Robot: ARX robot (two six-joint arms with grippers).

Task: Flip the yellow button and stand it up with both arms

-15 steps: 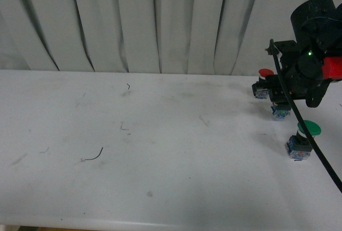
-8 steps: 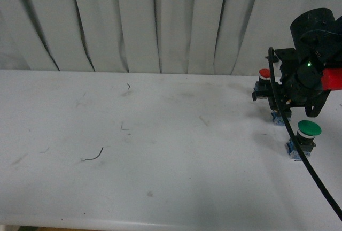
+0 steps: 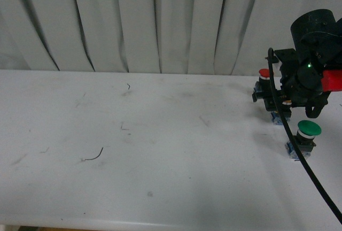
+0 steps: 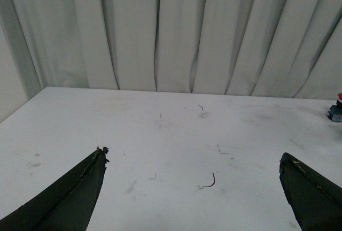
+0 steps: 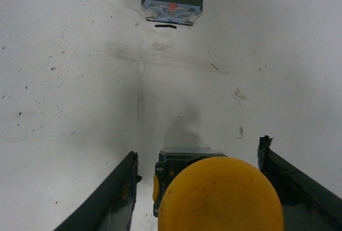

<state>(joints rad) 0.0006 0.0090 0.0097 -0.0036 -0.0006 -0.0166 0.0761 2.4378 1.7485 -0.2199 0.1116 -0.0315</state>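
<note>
Right gripper (image 5: 197,188) comes first: its two dark fingers stand apart on either side of the yellow button (image 5: 220,194), with a gap visible at each flank of the cap, so the jaws read as spread around it, not closed. Whether a finger pad touches the contact block lower down cannot be told from the wrist view.

Table (image 3: 160,151), white and scuffed, is the landmark. Right arm (image 3: 310,76), black with a green light, hangs over the table's far right corner. Left gripper (image 4: 192,188) is wide open and holds nothing; between its fingers only bare tabletop and a small curl of wire (image 4: 209,182) show, well away from the buttons.

Green-capped button (image 3: 305,137) stands upright at the table's right edge, nearer the robot than the arm. Red-capped button (image 3: 263,84) stands beside the arm, toward the back of the table. Yellow button sits directly under the right gripper; in the front view only a sliver of blue block shows below the arm.

Judgement on progress: yellow cap faces up toward the wrist camera with the block beneath, so the button looks already upright on the table. If so, what remains is a clean release and retreat. The left arm shows no part in it at this moment.
</note>
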